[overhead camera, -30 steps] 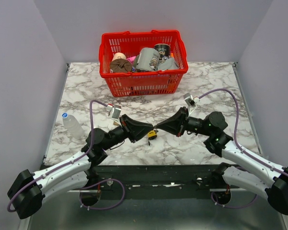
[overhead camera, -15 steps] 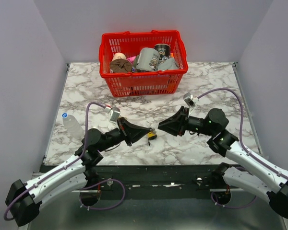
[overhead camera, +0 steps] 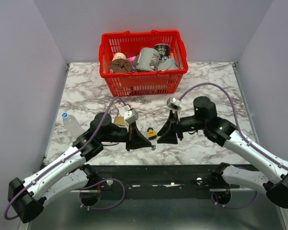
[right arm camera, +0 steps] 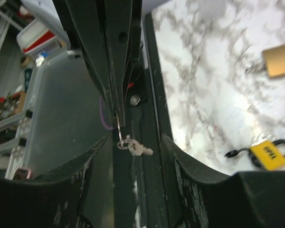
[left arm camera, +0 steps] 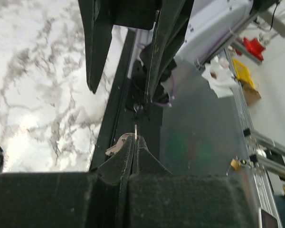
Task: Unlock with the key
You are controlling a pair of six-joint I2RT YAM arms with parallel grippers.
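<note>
Left pincer [left arm camera: 134, 141] has closed on the key [right arm camera: 137, 149]; right pincer [overhead camera: 167, 139] has opened halfway. One key, two padlocks: yellow padlock [overhead camera: 151, 132], brass padlock [overhead camera: 119, 120].

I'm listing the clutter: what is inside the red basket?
The red basket holds a brown round item, a grey cup-like item and a dark can. Whatever lies beneath them is covered.

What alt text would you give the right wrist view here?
The shut left gripper holds the key with its ring dangling, framed by the open right gripper. On the marble table lie a yellow padlock and a brass padlock.
</note>
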